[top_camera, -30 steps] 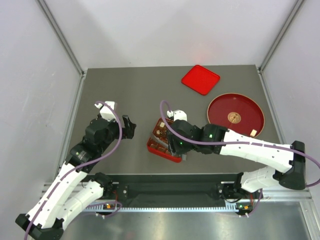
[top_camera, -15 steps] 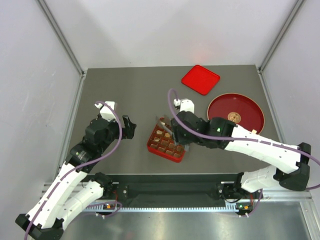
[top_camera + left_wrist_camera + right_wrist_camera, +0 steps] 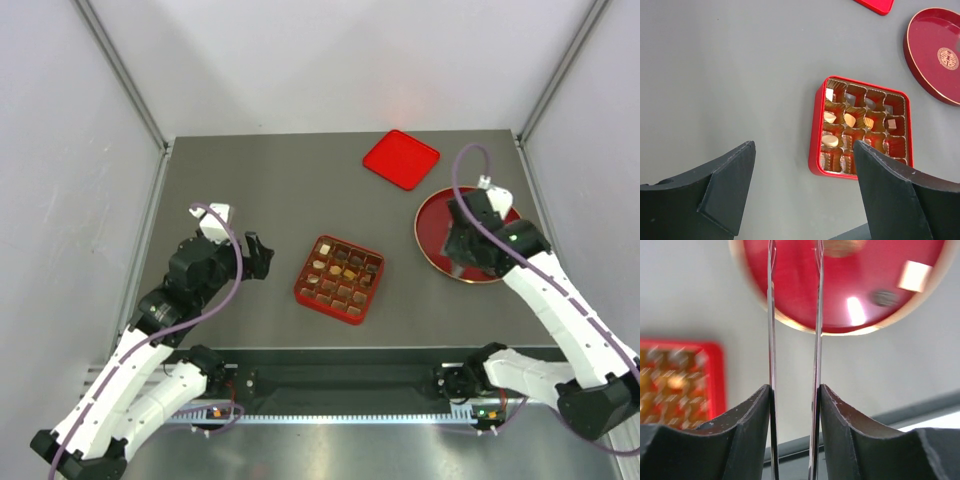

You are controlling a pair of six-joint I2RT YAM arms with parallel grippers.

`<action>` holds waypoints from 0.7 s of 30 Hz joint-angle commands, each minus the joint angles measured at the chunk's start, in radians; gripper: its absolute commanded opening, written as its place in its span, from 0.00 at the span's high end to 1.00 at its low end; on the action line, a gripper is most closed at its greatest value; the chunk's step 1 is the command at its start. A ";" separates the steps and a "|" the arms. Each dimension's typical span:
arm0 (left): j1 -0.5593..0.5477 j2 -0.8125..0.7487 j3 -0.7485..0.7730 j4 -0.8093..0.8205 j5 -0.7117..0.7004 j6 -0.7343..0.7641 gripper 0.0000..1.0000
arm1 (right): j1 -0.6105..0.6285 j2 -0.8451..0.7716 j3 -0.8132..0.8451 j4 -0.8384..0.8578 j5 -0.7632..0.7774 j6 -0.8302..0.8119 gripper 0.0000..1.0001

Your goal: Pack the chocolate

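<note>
Tray (image 3: 814,131) red, cells golden-brown; chocolate (image 3: 830,141) cream, tan, dark brown. Round plate (image 3: 440,216) dark red, gold emblem (image 3: 948,58). Lid (image 3: 401,159) bright red. Table (image 3: 250,180) grey. Tweezers (image 3: 771,330) silver.

gold double-happiness character (image 3: 948,58), at the centre of the round red plate (image 3: 920,60)

Lab test cell: white walls (image 3: 330,60), aluminium posts (image 3: 119,68).

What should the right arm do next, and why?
Probably shift the right gripper sideways so its tweezers sit over the cream-white piece on the round plate. The blades stand apart with nothing between them. In the wrist view the piece lies to their right, near the rim, and the tray has empty cells.
</note>
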 commanded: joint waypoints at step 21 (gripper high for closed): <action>-0.031 -0.075 -0.002 0.019 -0.008 -0.010 0.15 | -0.516 -0.025 -0.091 -0.047 -0.061 -0.160 0.58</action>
